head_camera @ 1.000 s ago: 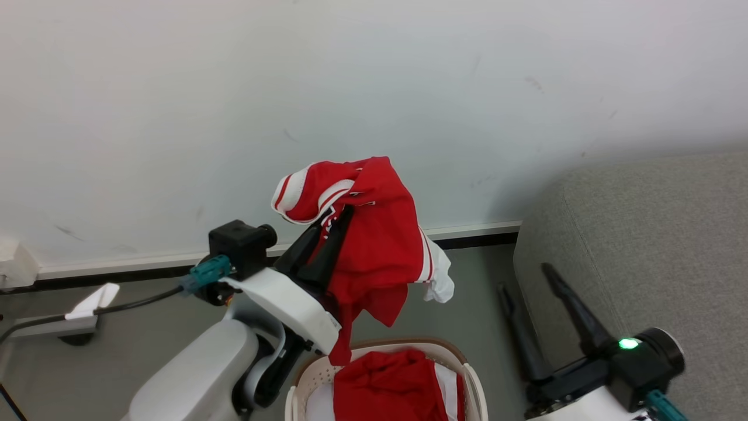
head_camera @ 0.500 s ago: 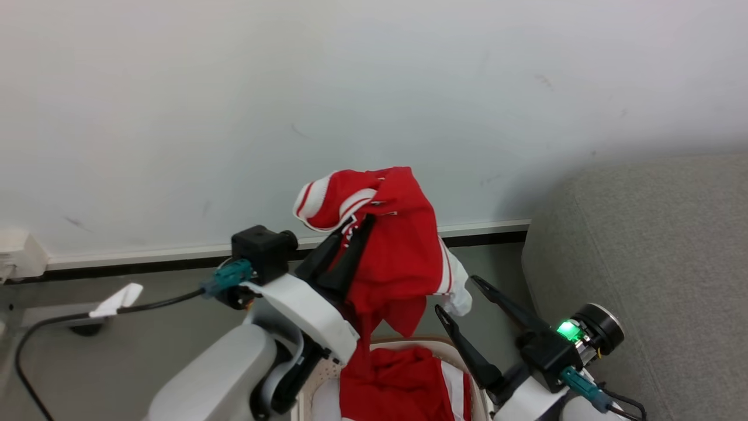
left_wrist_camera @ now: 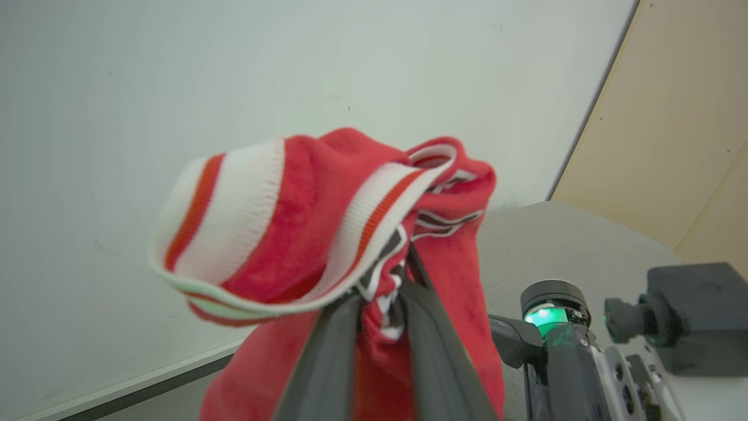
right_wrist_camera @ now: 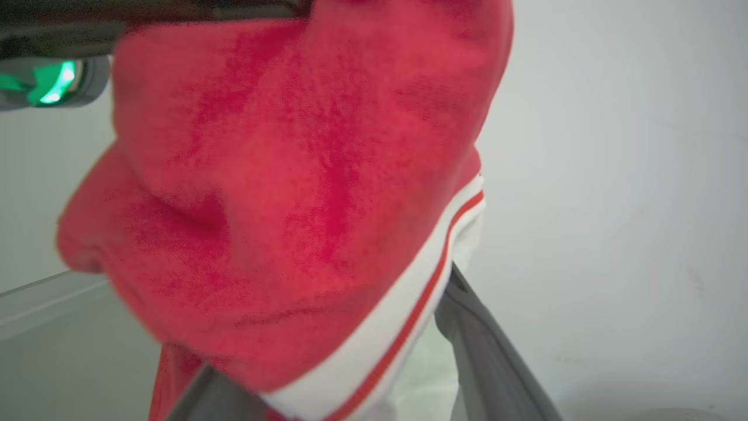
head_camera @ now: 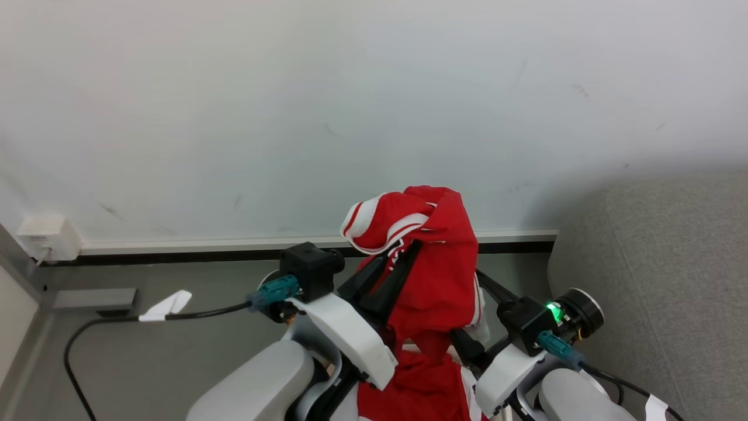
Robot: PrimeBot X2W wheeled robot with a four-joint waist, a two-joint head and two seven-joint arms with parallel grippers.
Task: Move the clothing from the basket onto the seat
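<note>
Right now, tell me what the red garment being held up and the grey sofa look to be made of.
The garment: soft knit fabric, perhaps fleece or a cotton blend. It is matte with a fuzzy nap, has ribbed striped bands and hangs limp. The sofa: woven upholstery cloth, matte, with a fine speckled grain. The fibre cannot be told.

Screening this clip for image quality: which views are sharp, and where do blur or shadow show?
Head view: sharp, evenly lit, a soft shadow on the wall above the seat. Left wrist view: the red garment fairly clear, the left pincer at the bottom soft. Right wrist view: the garment close and blurred, a green light smeared.
</note>
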